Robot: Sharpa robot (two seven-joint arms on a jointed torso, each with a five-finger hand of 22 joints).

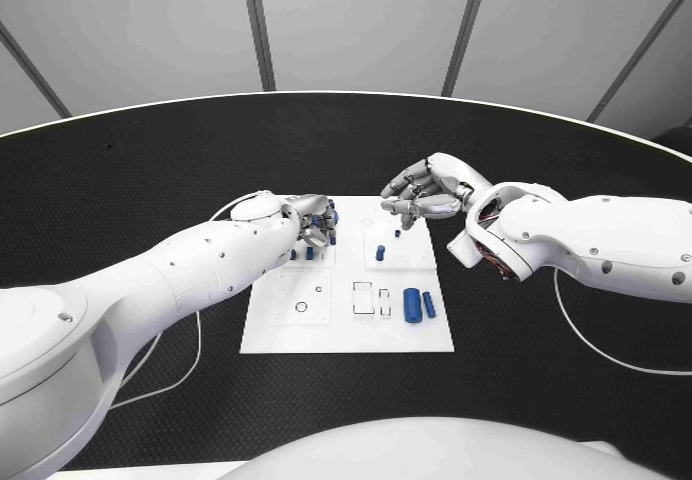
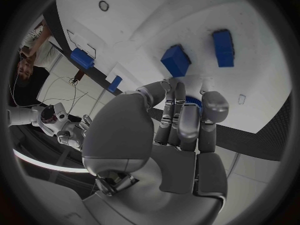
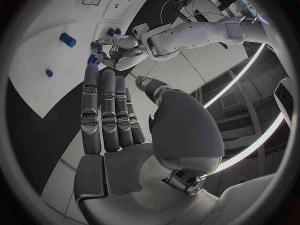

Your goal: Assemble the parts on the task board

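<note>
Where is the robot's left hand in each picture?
Head view: left hand sits over the white task board's far left corner.
Left wrist view: it rises in the circle's middle, over blue parts.
Right wrist view: it shows small beside the board.
Shared landmark: the task board.

A round black table [image 1: 173, 160] with a finely textured matte top spreads across the scene, its pale curved rim [image 1: 130, 108] arcing along the far side. Two thin white cables lie on it: one [image 1: 173, 365] loops at the near left, the other [image 1: 606, 345] curves at the near right.
</note>
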